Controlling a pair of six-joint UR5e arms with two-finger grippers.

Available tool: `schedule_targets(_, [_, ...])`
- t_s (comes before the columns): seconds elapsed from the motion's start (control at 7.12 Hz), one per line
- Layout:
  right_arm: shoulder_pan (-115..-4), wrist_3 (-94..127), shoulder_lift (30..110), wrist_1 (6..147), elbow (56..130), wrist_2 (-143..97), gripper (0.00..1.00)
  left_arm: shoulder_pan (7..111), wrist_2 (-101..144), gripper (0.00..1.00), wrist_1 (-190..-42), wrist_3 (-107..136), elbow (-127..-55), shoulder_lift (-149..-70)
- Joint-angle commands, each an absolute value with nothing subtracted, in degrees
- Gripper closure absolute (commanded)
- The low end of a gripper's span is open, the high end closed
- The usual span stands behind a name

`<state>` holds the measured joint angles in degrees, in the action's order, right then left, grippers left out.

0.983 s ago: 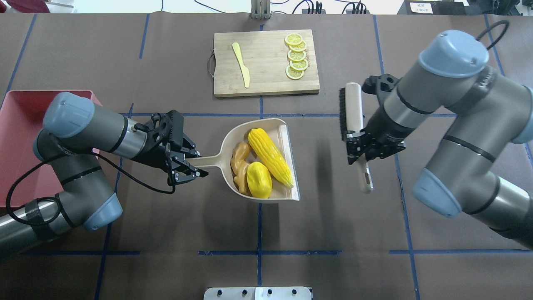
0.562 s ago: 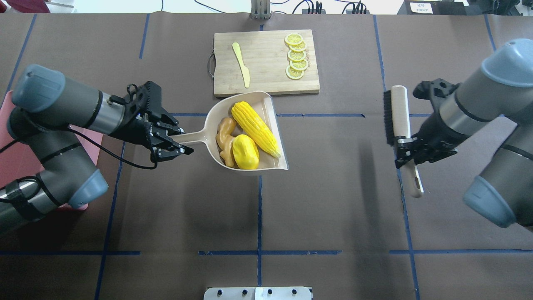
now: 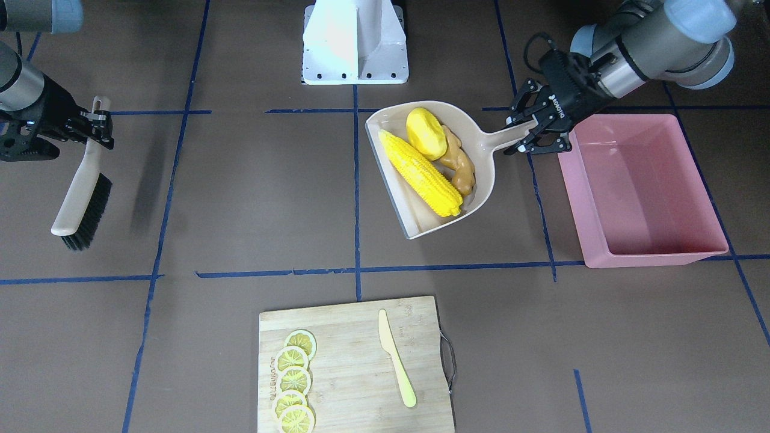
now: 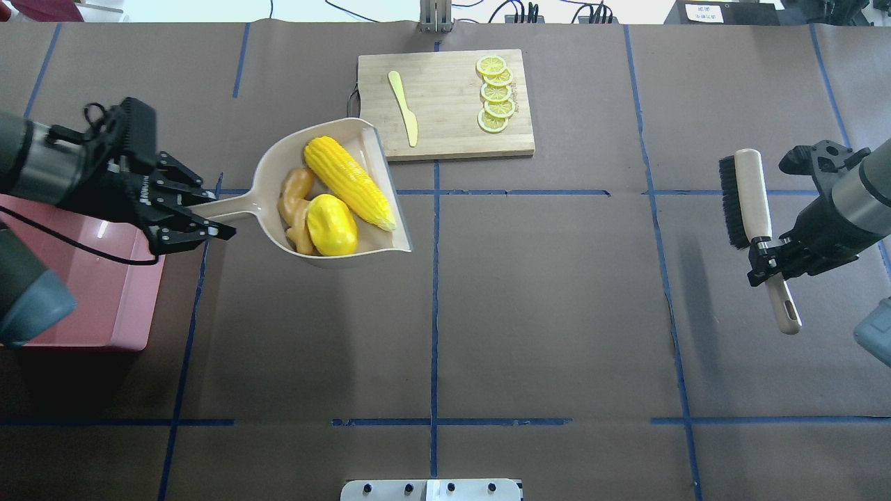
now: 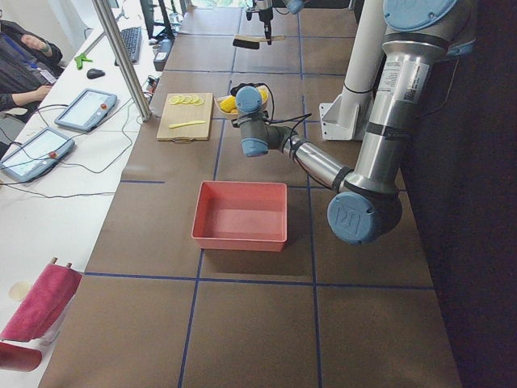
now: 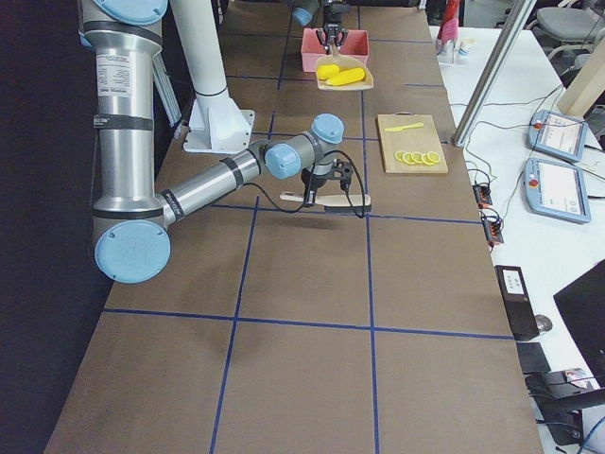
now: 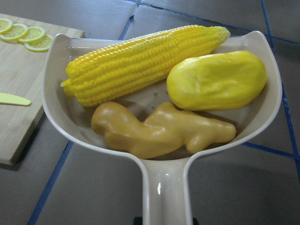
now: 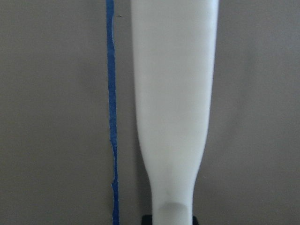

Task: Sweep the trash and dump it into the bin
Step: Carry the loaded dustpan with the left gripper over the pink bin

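Over brown table, left claw pinches dustpan handle, trash lying just ahead inside.

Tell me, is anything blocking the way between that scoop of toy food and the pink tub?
Nothing visible does. The left gripper holds the dustpan by its handle, with the corn, potato and ginger inside, right beside the pink bin. Only bare table lies between them, and the bin is open-topped and empty.

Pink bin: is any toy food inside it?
No, the bin is empty; corn cob, potato and ginger root lie in the dustpan.
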<state>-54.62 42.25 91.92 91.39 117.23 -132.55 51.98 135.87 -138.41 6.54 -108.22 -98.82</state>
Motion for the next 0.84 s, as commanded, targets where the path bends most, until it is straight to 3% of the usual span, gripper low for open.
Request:
schedule_targets(0.0, [-54.8,40.4,94.4,91.1,117.2,-130.9,0.99,56.2,137.6,1.0,-137.4,5.8,-114.1,-91.0])
schedule_targets(0.7, [-52.9,37.4,100.6,91.1,112.3,-128.9,0.99,64.9,141.8,1.0,-137.3,3.7,-116.0,-85.9])
